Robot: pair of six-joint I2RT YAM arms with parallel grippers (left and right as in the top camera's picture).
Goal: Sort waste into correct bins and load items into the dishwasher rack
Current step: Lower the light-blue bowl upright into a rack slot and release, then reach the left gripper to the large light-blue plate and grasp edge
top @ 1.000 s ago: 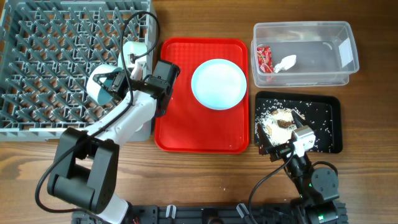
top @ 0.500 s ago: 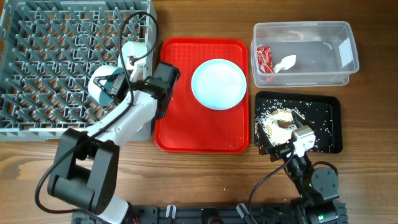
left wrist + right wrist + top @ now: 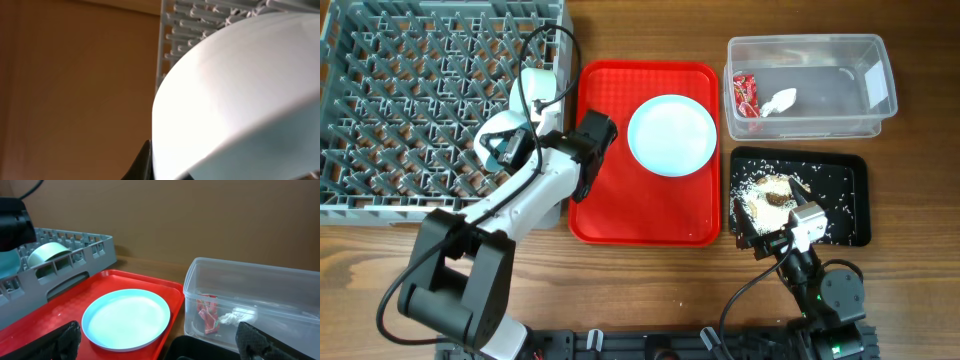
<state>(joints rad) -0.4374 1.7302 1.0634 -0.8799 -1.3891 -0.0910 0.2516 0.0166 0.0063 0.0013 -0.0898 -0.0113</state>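
Observation:
My left gripper is shut on a pale blue bowl and holds it tilted on edge over the right side of the grey dishwasher rack. That bowl fills the left wrist view. A second bowl stands in the rack. The pale blue plate lies on the red tray. The clear tub holds the red wrapper and white napkin. The black tray holds food scraps. My right gripper is open and empty at the black tray's front left corner.
The right wrist view shows the plate, the tub and the rack with its standing bowl. Bare wooden table lies in front of the trays. Fork, spoon and the yellow thing do not show.
My left gripper has shifted a little right with the bowl, which now stands more on edge. The right arm has not moved.

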